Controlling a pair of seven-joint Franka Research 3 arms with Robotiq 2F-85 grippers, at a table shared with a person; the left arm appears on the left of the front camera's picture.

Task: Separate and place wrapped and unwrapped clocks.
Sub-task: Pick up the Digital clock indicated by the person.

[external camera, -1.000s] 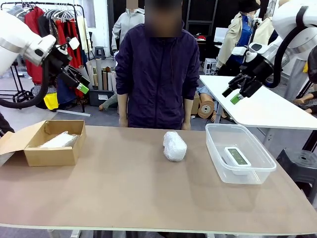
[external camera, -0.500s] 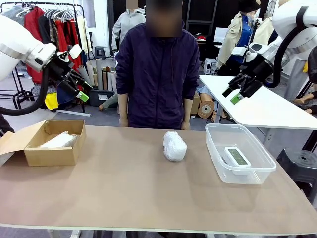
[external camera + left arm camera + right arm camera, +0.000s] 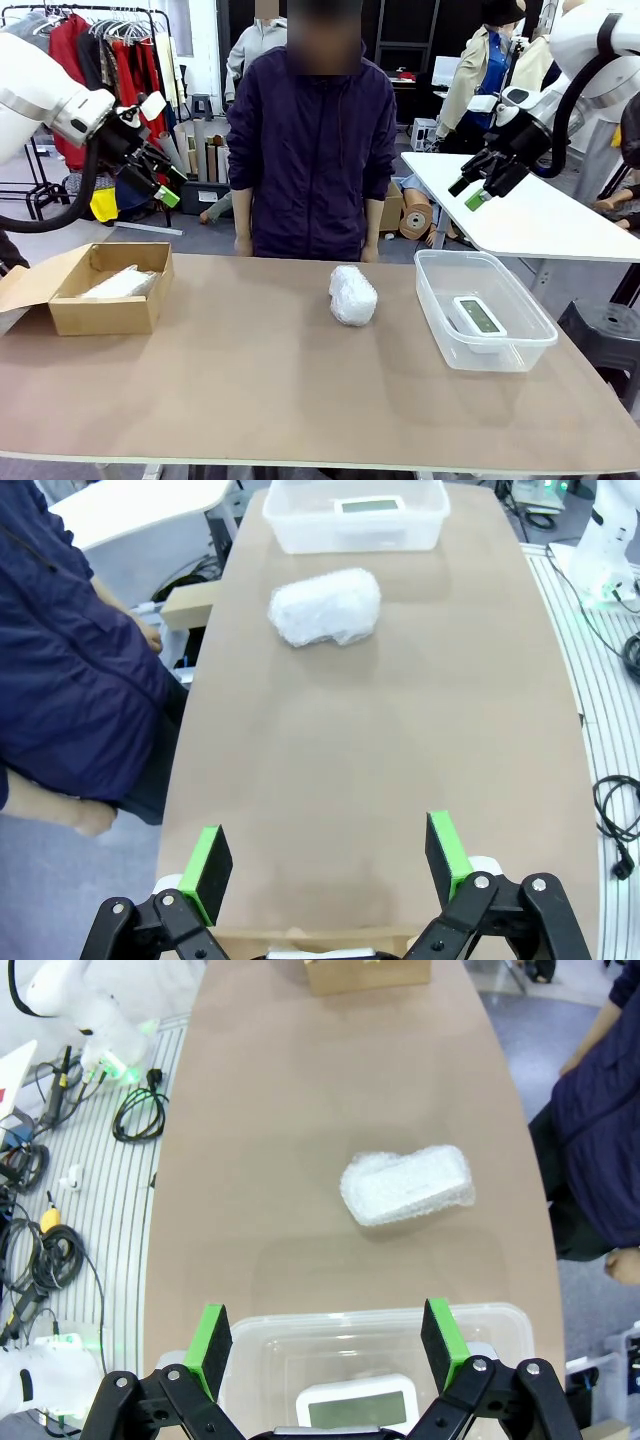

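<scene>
One wrapped bundle (image 3: pixel 118 283) half-hidden in box (image 3: pixel 100 315)

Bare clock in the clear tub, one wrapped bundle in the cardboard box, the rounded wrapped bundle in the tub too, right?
Not quite: the front view shows the rounded wrapped bundle lying on the table between the cardboard box and the clear tub, not in it. The bare clock in the tub and the other wrapped bundle in the box are as you said.
</scene>
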